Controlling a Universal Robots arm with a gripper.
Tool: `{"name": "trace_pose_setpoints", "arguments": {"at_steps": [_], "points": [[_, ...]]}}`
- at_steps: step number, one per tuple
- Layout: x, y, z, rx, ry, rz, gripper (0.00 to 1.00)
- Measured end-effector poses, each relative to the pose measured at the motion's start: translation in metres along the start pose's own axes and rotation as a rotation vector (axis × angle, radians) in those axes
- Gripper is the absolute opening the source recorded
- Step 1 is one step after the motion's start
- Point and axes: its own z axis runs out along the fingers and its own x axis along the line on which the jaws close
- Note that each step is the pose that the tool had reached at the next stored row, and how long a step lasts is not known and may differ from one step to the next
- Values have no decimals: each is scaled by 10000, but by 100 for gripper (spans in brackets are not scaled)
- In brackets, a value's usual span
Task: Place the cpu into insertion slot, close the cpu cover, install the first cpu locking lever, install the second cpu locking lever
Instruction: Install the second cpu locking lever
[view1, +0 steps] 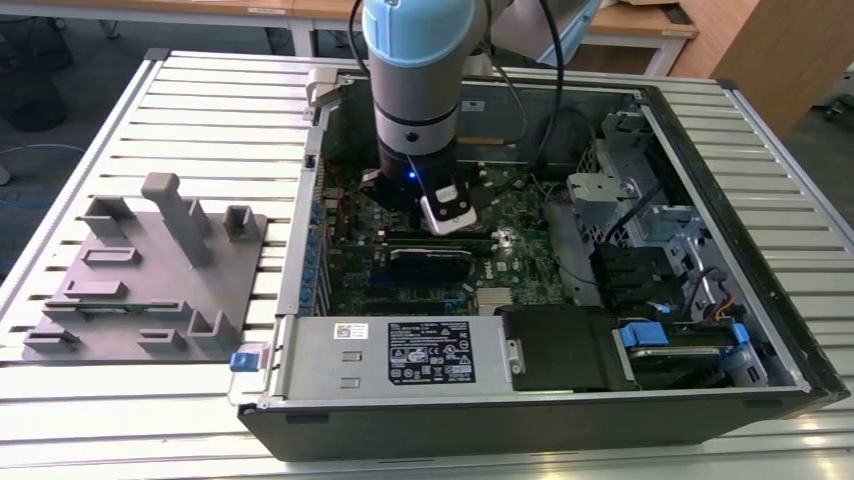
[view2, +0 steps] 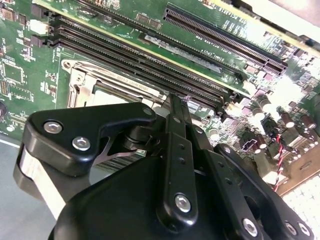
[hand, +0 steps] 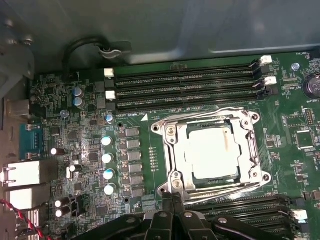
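Gripper (hand: 172, 212) above socket, cpu (hand: 212, 150) inside — covered

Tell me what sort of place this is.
Probably a robotics lab or test workshop. An open computer case lies on a slatted metal table, a grey fixture block sits beside it, and wooden desks stand behind. The gripper hangs over the motherboard.

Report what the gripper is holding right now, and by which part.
Cannot be told: the gripper sits at the cpu cover's edge, and whether anything is between the fingertips isn't clear.
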Motion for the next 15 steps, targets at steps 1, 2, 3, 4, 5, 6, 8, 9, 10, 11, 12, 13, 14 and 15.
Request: {"name": "trace_pose_setpoints", "arguments": {"at_steps": [1, 2, 3, 4, 5, 6, 8, 9, 10, 11, 12, 13, 14, 15], "points": [[0, -5, 2, -44, 6, 3, 10], [-1, -9, 4, -73, 10, 5, 10], [-1, -15, 7, -90, 12, 6, 10], [-2, -20, 11, -99, 12, 6, 10], [-2, -24, 14, -109, 14, 7, 10], [-2, -28, 18, -124, 17, 8, 10], [-3, -35, 24, -157, 21, 10, 10], [-3, -37, 25, -178, 23, 11, 10], [-3, -40, 27, -210, 28, 13, 10], [-3, -42, 29, -249, 32, 15, 10], [-3, -43, 32, -297, 38, 19, 10], [-2, -44, 35, -331, 43, 22, 10], [-2, -44, 38, -351, 45, 22, 10], [-2, -45, 41, -362, 45, 23, 10]]}}
